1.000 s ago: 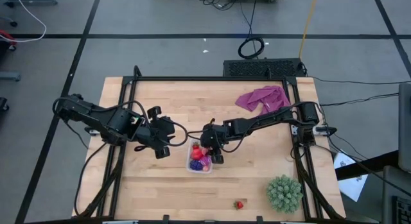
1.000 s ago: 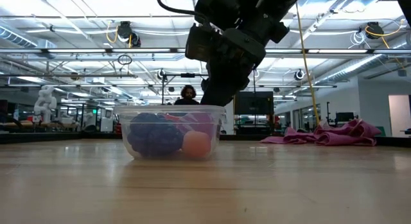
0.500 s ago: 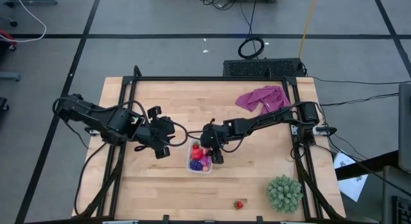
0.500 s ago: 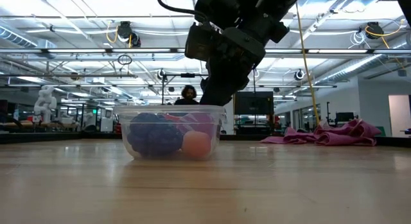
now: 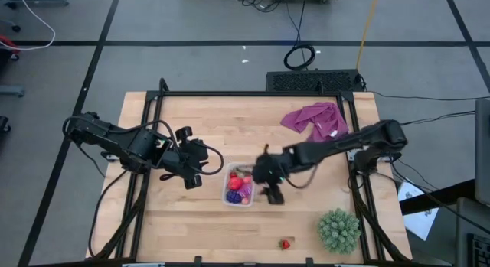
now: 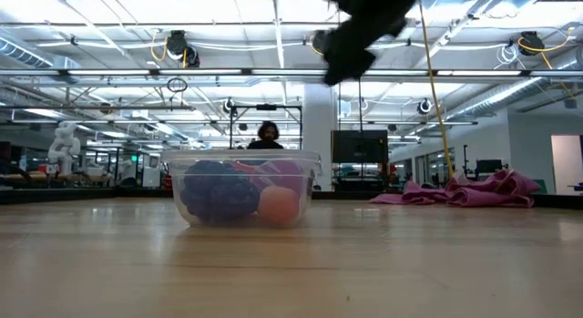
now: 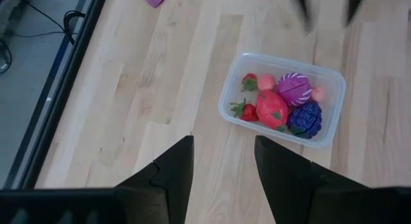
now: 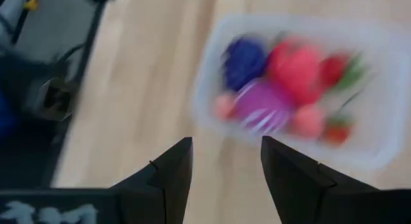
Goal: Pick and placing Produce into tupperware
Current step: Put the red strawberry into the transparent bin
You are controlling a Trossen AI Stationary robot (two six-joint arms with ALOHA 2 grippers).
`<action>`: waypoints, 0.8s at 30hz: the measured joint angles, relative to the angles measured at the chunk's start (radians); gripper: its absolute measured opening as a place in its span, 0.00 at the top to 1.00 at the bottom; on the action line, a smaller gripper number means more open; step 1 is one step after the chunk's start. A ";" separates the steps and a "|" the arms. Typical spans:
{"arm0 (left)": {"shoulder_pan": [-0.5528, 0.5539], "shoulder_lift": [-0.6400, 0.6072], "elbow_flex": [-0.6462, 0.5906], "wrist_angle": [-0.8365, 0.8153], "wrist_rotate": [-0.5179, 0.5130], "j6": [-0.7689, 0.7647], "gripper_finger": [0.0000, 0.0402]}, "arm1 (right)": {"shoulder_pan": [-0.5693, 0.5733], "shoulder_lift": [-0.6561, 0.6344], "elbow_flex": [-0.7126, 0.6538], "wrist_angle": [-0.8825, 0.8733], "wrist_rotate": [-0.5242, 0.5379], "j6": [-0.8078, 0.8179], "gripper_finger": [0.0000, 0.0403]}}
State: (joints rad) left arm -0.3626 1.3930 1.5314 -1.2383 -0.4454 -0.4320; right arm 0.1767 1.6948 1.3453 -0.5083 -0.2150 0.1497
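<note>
Right claw (image 5: 272, 192) empty, fingers apart, beside tupperware (image 5: 238, 187); stray strawberry (image 5: 285, 243) looks light, stiff: pinch its body.

The worktop (image 5: 199, 229) is showing as a pale wooden board with a dark frame along its sides. Near its middle, a little toward six o'clock, a clear container (image 5: 238, 188) is sitting on the wood, and in the left wrist view it (image 7: 281, 97) is holding strawberries (image 7: 247, 95), a larger red fruit (image 7: 272, 109), a blue-purple grape bunch (image 7: 304, 117) and a round purple piece (image 7: 293, 88). A purple-pink cloth (image 5: 314, 118) is lying crumpled toward one o'clock. A spiky green ball plant (image 5: 338, 230) is standing toward five o'clock. A lone strawberry (image 5: 285, 243) is lying just beside the plant, on its nine o'clock side, well apart from the container.
</note>
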 joint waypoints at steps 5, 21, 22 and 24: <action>0.000 0.000 0.000 0.001 0.000 0.004 0.58 | 0.151 -0.043 -0.002 -0.116 0.001 0.146 0.56; 0.000 0.000 0.000 0.014 0.000 -0.089 0.58 | 0.431 0.002 -0.162 0.064 0.000 0.627 0.56; 0.000 0.000 0.000 0.014 0.000 -0.095 0.58 | 0.436 0.002 -0.173 0.089 -0.001 0.639 0.56; 0.000 0.000 0.000 0.015 0.000 -0.102 0.58 | 0.443 0.002 -0.186 0.125 -0.001 0.650 0.56</action>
State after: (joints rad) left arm -0.3626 1.3930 1.5314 -1.2234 -0.4454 -0.5336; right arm 0.6196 1.6966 1.1596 -0.3830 -0.2162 0.8001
